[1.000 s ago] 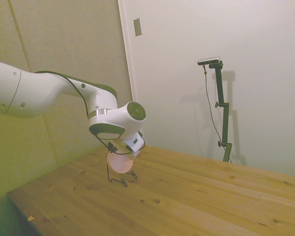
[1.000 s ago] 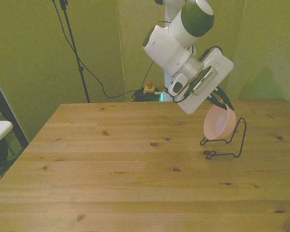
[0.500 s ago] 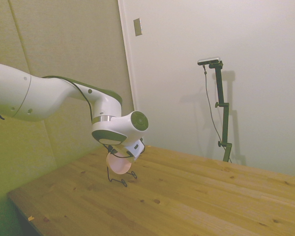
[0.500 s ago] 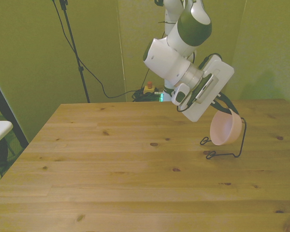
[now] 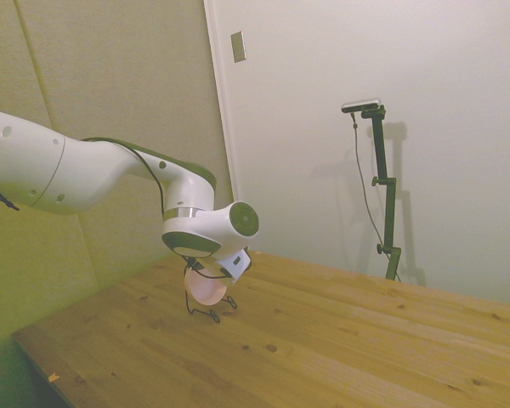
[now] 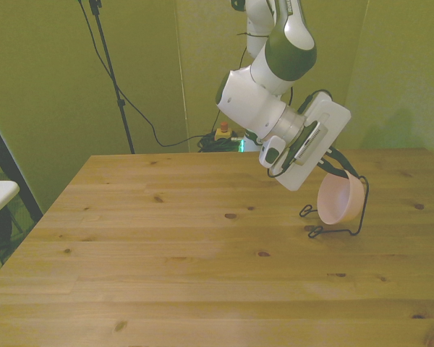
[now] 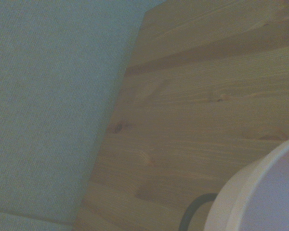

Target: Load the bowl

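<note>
Inside the wire rack (image 6: pixel 341 217) on the table (image 6: pixel 202 275), the gripper (image 6: pixel 338 168) grasps the tilted bowl (image 6: pixel 340 200).

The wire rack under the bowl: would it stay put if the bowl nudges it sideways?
Probably not firmly. The wire rack is thin black wire with small feet resting on the table, so it looks light and apt to slide or tip. The pink bowl, held tilted at it by the gripper, looks smooth, so it may slip against the wire.

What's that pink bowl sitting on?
The pink bowl, tipped on edge, sits in a thin black wire rack on the wooden table, with the gripper at its rim. Where bowl meets wire is covered.
</note>
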Tool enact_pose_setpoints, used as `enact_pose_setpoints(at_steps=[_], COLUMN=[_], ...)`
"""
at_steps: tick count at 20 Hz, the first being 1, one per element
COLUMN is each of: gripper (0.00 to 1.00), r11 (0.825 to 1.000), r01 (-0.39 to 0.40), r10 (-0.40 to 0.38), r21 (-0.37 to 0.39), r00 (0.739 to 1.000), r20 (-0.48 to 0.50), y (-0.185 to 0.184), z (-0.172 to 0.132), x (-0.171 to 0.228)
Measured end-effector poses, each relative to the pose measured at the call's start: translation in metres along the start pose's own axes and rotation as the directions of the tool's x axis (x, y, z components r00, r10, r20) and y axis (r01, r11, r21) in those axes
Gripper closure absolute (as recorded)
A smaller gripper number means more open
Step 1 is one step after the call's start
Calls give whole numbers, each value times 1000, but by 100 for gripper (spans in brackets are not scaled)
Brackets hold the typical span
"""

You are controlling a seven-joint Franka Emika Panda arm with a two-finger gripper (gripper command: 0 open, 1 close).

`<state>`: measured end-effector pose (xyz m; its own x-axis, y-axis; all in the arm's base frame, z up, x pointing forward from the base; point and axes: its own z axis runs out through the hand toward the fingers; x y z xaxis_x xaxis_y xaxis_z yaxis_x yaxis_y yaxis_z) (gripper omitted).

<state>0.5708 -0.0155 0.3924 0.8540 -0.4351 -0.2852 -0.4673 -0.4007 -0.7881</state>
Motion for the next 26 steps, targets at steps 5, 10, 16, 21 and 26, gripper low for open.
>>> enact_pose_setpoints(at_steps=[5,10,16,21,26], gripper=[100,100,0,0,0], r11=[1000,1000,1000,999,1000], r01=[-5,-16,-29,-32,-28], r10=[5,16,29,32,28], r21=[3,8,7,7,7], r00=[1000,1000,1000,999,1000], r20=[3,1,3,2,5], y=[4,7,13,15,13], z=[3,2,5,5,6], x=[2,4,7,8,7])
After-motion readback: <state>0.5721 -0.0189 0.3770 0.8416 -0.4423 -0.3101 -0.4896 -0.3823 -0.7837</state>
